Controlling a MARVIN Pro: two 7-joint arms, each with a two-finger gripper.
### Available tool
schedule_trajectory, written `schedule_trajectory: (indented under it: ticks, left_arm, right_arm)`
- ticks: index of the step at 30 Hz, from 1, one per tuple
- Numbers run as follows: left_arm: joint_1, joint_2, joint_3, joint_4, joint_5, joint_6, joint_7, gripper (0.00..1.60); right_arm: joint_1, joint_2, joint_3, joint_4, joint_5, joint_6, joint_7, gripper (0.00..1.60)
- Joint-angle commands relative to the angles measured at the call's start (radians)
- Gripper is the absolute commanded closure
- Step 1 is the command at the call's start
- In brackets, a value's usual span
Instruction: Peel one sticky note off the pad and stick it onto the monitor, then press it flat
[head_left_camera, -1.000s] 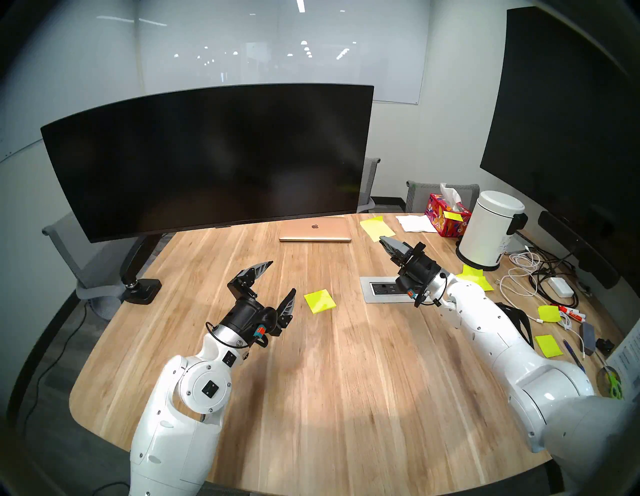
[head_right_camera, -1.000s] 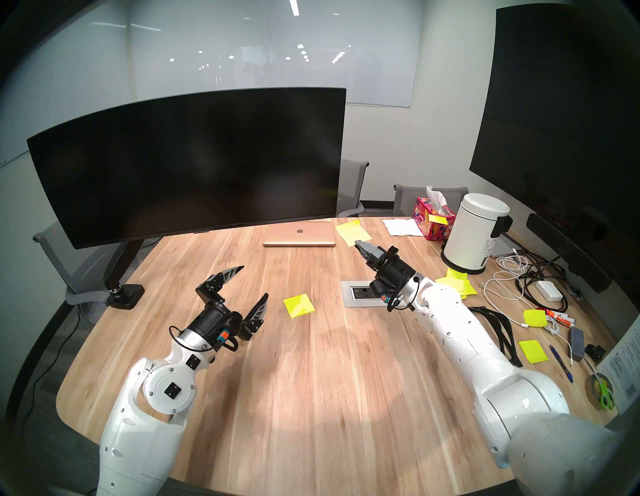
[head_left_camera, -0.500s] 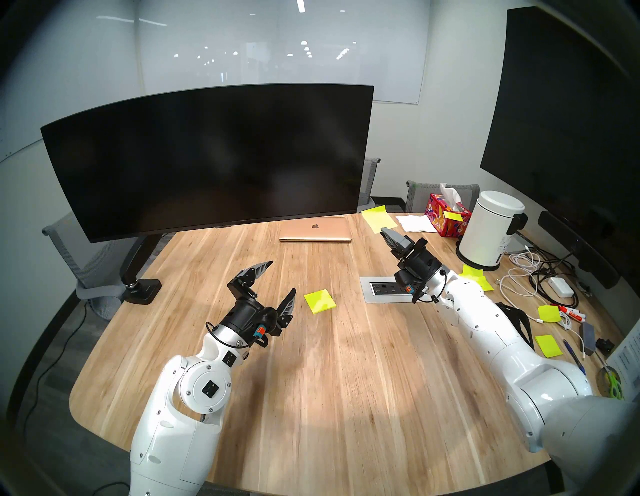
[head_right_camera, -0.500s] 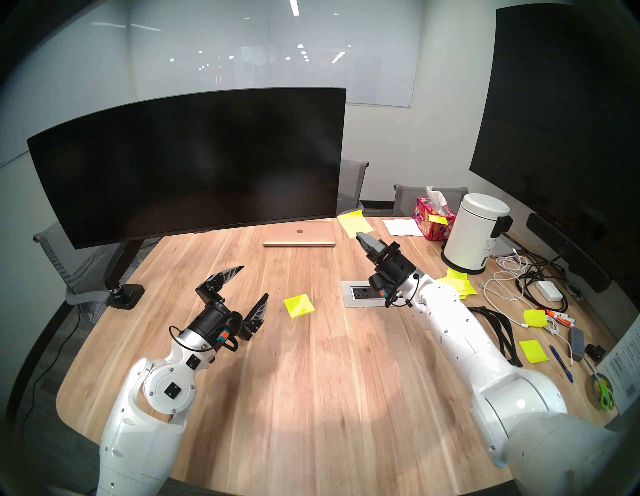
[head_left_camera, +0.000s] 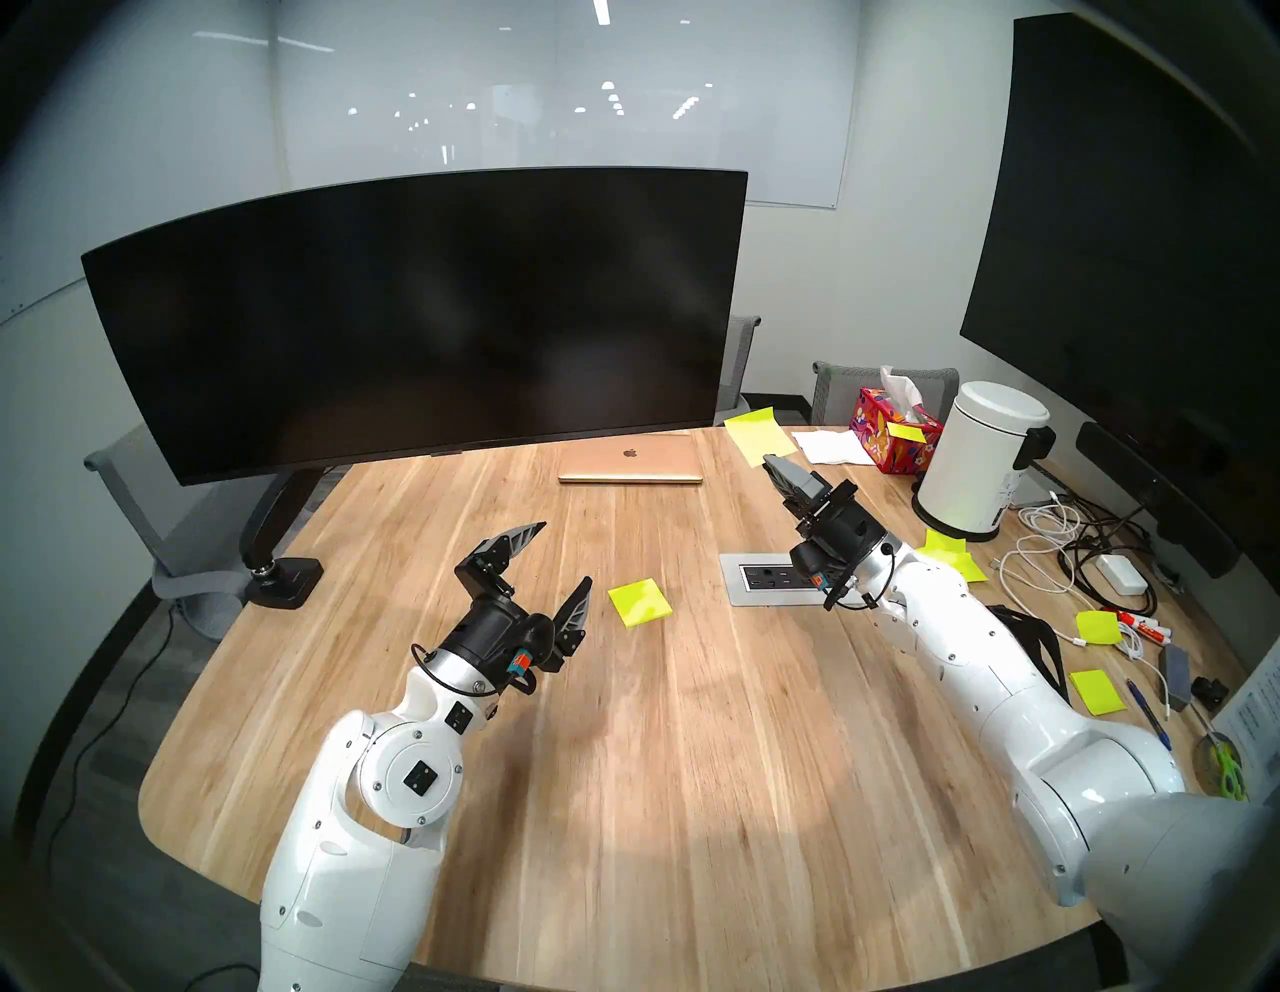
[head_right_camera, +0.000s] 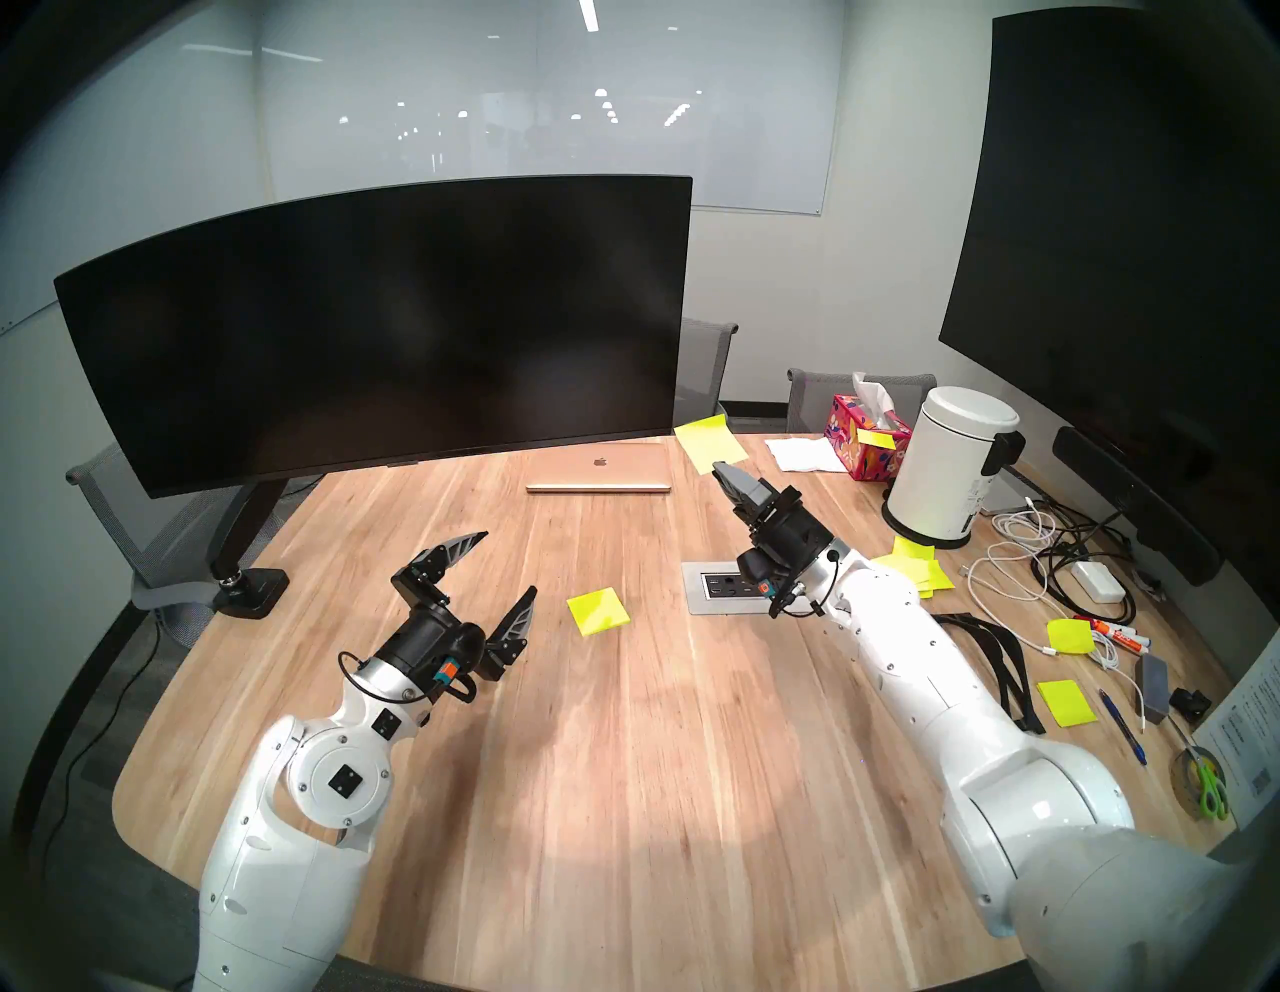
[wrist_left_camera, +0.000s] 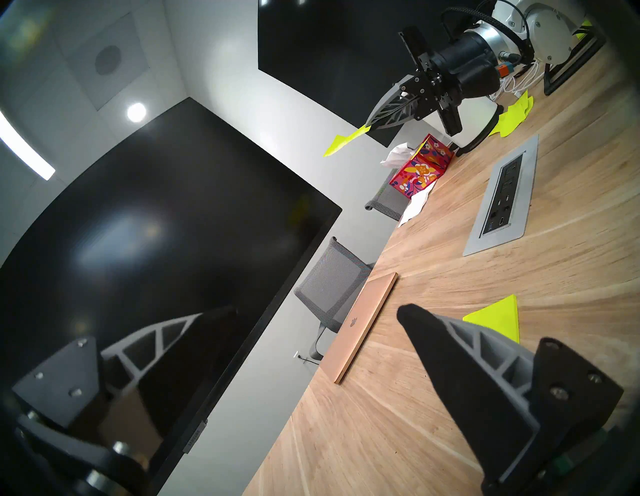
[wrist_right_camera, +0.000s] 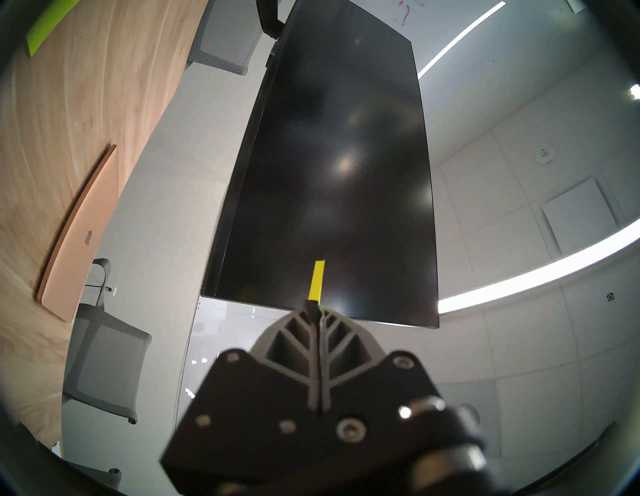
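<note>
Sticky note (head_left_camera: 756, 436) is hanging in the air from the right gripper (head_left_camera: 772, 465), whose fingers are clamping together on one edge, near the right end of the monitor (head_left_camera: 415, 319) but not touching it. For this carry, the sheet is probably wanting its adhesive side turned square to the glass, with a slow approach, since thin paper is flopping easily. The left gripper (head_left_camera: 564, 558) is hovering with fingers spread wide apart just beside the pad (head_left_camera: 639, 602) on the table (head_left_camera: 692, 796). A tissue box (head_left_camera: 893, 436) is showing white tissue at its top; the white bin (head_left_camera: 983, 461) is sitting lidded, contents hidden.
</note>
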Motion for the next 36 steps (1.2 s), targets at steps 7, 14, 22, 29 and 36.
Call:
schedule_trajectory:
  ticks: [7,14,22,29,36]
  left_arm:
    - [-0.002,-0.001,-0.003,-0.026,0.002,-0.002,0.007,0.00]
    - [-0.002,-0.001,-0.003,-0.026,0.002,-0.002,0.007,0.00]
    - [-0.002,-0.001,-0.003,-0.026,0.002,-0.003,0.007,0.00]
    - [-0.002,-0.001,-0.003,-0.026,0.002,-0.003,0.007,0.00]
    - [-0.002,-0.001,-0.003,-0.026,0.002,-0.003,0.007,0.00]
  right_arm:
    - [0.067,-0.019,-0.018,0.071,-0.040,0.010,-0.123,1.60]
    - [0.089,-0.035,-0.021,0.125,-0.064,0.027,-0.184,1.60]
    - [0.116,-0.044,-0.031,0.174,-0.097,0.044,-0.239,1.60]
    - [0.138,-0.068,-0.028,0.237,-0.111,0.072,-0.309,1.60]
    - [0.159,-0.088,-0.026,0.295,-0.126,0.121,-0.367,1.60]
